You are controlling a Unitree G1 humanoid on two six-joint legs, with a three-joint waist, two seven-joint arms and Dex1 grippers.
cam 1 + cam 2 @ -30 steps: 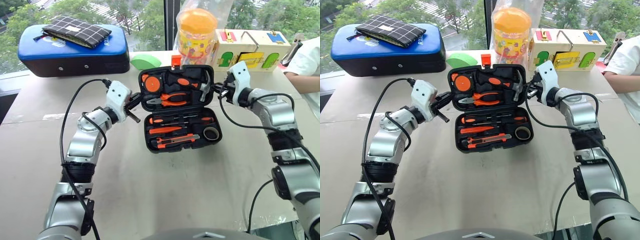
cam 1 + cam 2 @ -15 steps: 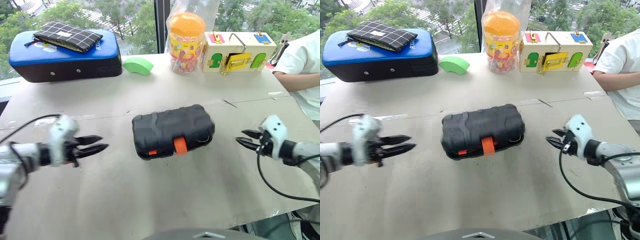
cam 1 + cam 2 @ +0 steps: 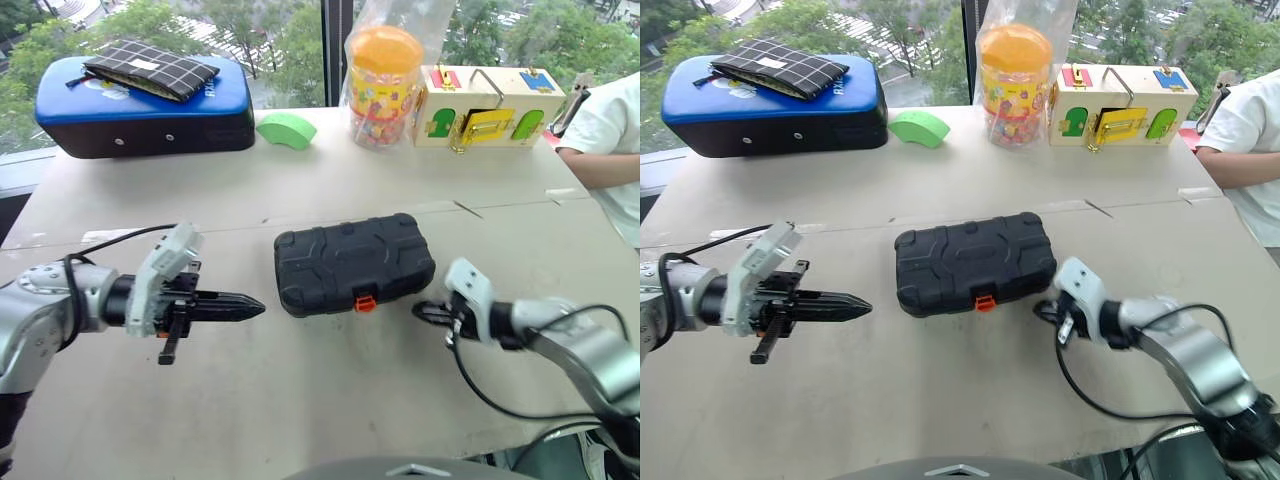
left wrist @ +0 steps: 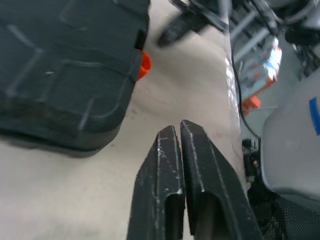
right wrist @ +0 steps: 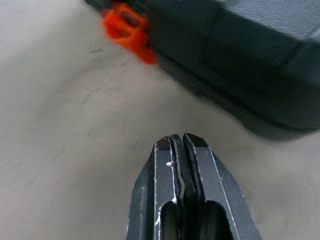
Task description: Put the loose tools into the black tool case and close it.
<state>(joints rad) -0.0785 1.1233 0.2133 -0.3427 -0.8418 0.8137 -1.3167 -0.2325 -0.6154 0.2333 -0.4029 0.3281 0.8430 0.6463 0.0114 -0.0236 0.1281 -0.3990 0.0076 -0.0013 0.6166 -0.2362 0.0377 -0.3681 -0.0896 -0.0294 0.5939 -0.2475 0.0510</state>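
case: black tool case (image 3: 354, 261) shut, lying flat mid-table, ribbed shell up
latch: orange latch (image 3: 365, 301) on the case's near edge, facing me
table: beige top (image 3: 300, 400); case sits near its middle
my left gripper: (image 3: 258, 305) fingers pressed together, empty, pointing at the case's left end, just short of it, not touching
my right gripper: (image 3: 420, 311) clenched, empty, tip near the case's near right corner; contact, can't tell
left wrist view: closed fingers (image 4: 172, 170) over bare table, case and latch ahead
right wrist view: closed fingers (image 5: 180, 170) above table, latch and case edge just ahead
blue case: big blue-and-black padded case (image 3: 140, 115) far left, well apart from the tool case
pouch: checked pouch (image 3: 150, 68) on top of the blue case
green piece: green curved block (image 3: 287, 129) beside the blue case
jar: orange-lidded jar (image 3: 385, 75) in a clear bag, behind the tool case
box: wooden latch box (image 3: 490, 105) right of the jar
person: white sleeve and arm (image 3: 605, 140) at the far right edge
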